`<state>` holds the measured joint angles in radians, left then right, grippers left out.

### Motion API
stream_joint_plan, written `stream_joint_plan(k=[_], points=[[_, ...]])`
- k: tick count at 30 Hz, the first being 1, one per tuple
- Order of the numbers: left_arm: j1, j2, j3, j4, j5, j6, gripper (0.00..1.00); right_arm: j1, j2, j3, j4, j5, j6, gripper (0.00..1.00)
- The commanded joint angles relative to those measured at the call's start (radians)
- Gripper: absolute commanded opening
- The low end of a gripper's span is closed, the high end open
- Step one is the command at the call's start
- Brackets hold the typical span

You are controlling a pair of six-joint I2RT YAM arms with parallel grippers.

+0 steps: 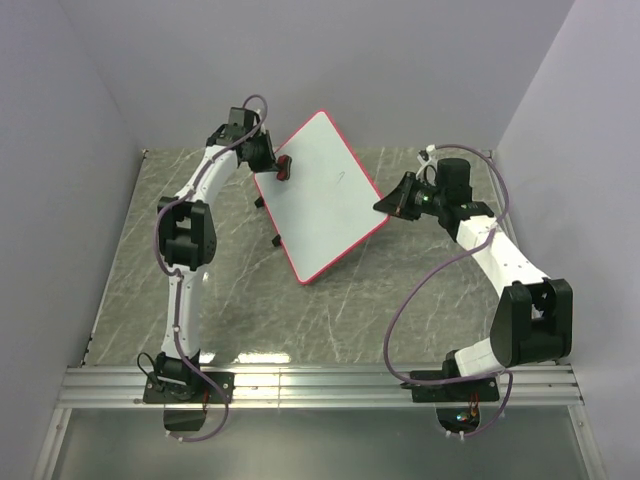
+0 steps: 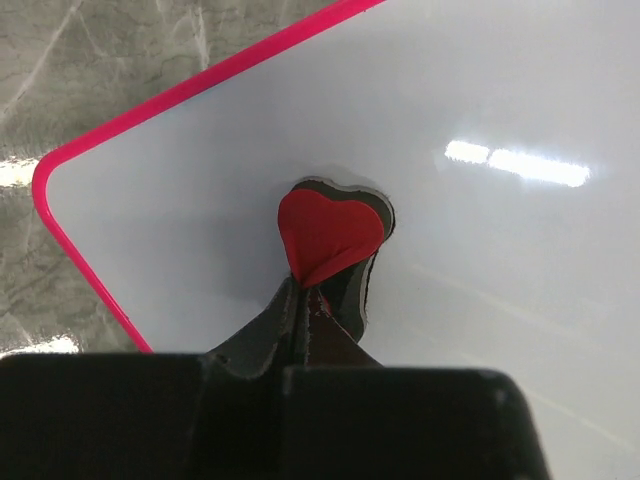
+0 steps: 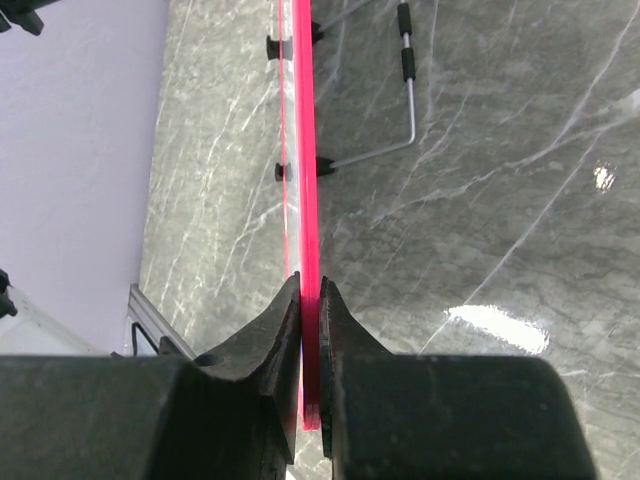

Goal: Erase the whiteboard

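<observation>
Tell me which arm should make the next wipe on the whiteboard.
Left. The left gripper is shut on the eraser, which sits against the whiteboard near a corner. The right gripper is clamped on the whiteboard's edge, apparently steadying it, so it should likely hold there.

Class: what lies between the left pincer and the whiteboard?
A red heart-shaped eraser, clamped in the left pincer and held against the whiteboard near its corner. The left wrist view shows it best.
</observation>
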<state>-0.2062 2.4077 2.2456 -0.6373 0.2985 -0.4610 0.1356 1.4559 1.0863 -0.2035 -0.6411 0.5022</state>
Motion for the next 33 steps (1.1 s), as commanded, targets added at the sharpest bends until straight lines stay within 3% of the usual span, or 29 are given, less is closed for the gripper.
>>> stream_joint_plan(k=[1,8,16,19,24,33], points=[[-0.079,0.073,-0.044,-0.067,-0.041,0.053,0.0,0.05,0.029,-0.023,-0.119,0.054,-0.067,0.0],[-0.238,-0.059,-0.004,-0.073,-0.019,0.082,0.0,0.071,0.054,-0.02,-0.099,0.051,-0.054,0.0],[-0.473,-0.202,-0.086,-0.082,-0.022,0.022,0.0,0.098,0.083,-0.006,-0.068,0.047,-0.04,0.0],[-0.512,-0.226,-0.141,-0.073,-0.038,-0.014,0.0,0.101,0.083,0.001,-0.06,0.047,-0.036,0.0],[-0.49,-0.214,-0.173,-0.096,-0.116,-0.08,0.0,0.101,0.06,0.001,-0.059,0.05,-0.03,0.0],[-0.302,-0.206,-0.305,-0.042,-0.131,-0.128,0.0,0.102,-0.032,-0.08,-0.066,0.072,-0.047,0.0]])
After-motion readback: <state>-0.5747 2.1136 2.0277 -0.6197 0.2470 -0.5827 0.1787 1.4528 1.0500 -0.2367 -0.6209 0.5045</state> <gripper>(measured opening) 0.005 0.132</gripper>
